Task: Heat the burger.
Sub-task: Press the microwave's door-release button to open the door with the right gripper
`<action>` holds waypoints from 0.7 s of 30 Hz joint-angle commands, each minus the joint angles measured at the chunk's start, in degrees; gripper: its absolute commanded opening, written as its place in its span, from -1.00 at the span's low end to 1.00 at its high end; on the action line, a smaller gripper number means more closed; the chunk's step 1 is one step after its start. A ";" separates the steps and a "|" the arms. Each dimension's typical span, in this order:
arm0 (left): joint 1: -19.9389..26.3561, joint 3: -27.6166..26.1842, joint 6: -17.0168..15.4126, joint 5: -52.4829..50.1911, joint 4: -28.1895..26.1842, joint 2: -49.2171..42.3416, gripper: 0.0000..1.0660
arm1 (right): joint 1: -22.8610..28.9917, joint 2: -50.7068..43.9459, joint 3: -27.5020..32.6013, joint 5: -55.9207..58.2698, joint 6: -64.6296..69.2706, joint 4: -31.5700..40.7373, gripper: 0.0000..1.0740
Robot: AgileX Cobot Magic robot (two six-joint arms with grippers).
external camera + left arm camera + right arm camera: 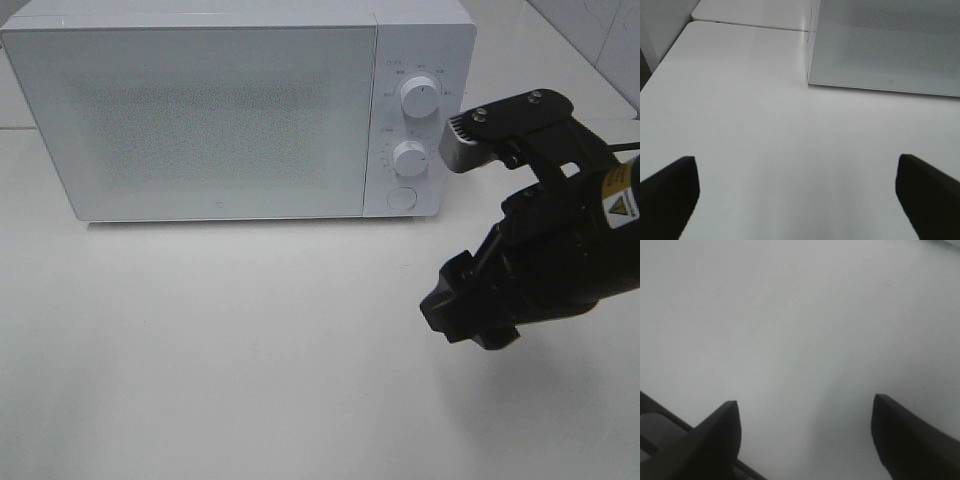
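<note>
View from above and from both wrists. The microwave (220, 110) stands at the far side of the white table (250, 380) with its door (200, 120) closed flush, its face towards me. The control panel, with the upper dial (419, 97), the lower dial (409, 158) and a round button (401, 199), lies on the side that my right arm works. This would explain why the right hand (462, 305) hangs above the table just in front of that panel, near it but touching nothing.

The right wrist view shows the right hand released, its jaws well apart with only bare table between them. The left hand (796, 165) is likewise released, spread wide over the table. It looks towards the near corner of the microwave on the side away from the panel, and is out of the overhead view.

The burger appears in no view. The door is frosted, so I cannot tell whether the burger is inside. With the door shut and both hands free, I judge the step in hand to concern the controls, though the burger's place is unconfirmed.
</note>
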 commanded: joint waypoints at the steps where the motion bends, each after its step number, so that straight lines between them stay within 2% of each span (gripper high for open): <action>1: 0.11 0.17 0.00 -0.40 -0.06 -0.97 0.91 | -0.40 -2.75 -0.46 5.33 0.69 -0.63 0.32; 21: 0.11 0.17 0.00 -0.40 -0.06 -0.97 0.89 | -0.40 -22.92 -0.34 22.35 1.20 -0.63 0.32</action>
